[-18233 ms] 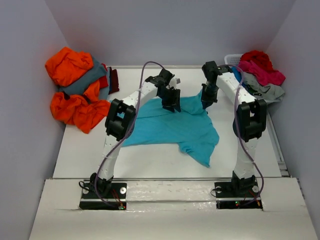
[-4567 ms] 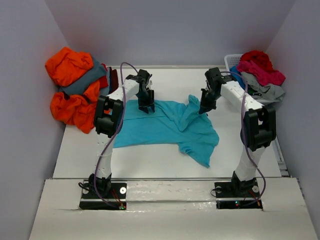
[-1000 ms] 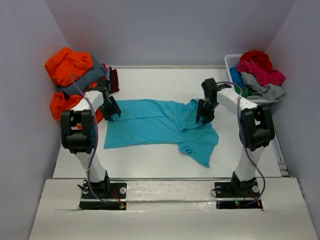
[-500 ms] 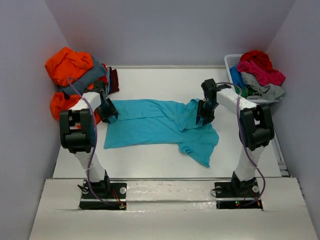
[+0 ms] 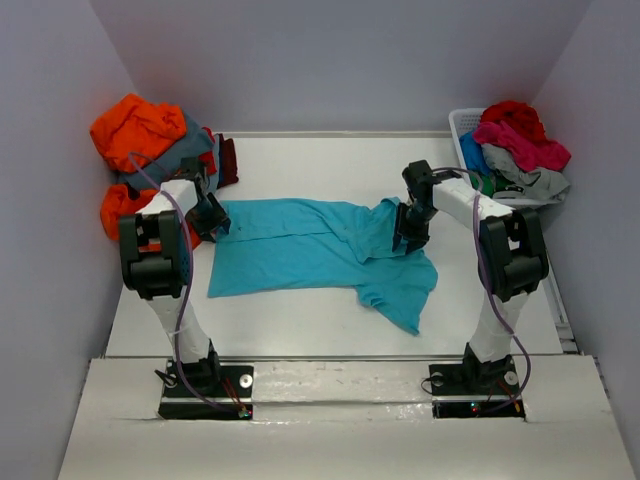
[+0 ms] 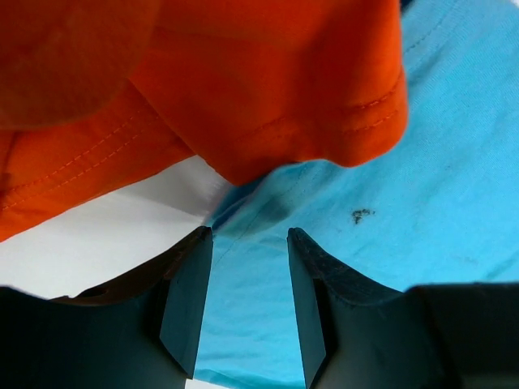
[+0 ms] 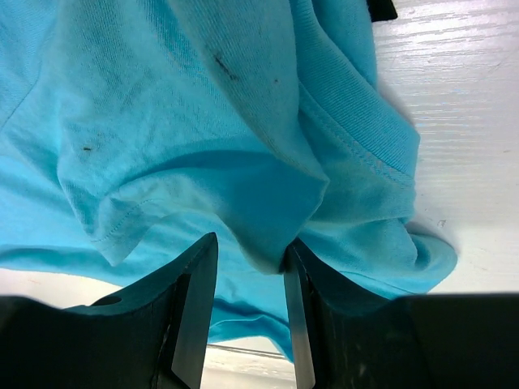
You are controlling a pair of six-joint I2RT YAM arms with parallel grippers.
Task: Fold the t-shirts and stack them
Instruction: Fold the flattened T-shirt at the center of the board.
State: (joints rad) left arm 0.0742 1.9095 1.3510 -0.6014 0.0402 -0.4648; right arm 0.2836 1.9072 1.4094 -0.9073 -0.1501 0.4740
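Top external: left pincer [image 5: 217, 223], right pincer [image 5: 407, 241] open at turquoise t-shirt [image 5: 300, 252] — orange t-shirt [image 5: 113, 204] beside left.

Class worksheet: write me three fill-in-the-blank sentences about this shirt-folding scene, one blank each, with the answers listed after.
The spread t-shirt in the middle of the table is ___ in colour.
The right gripper is open at a bunched fold of it, on the side nearer the white slatted ___.
In the left wrist view, the overlapping shirt just beyond the left gripper is ___.
Missing words: turquoise; basket; orange.
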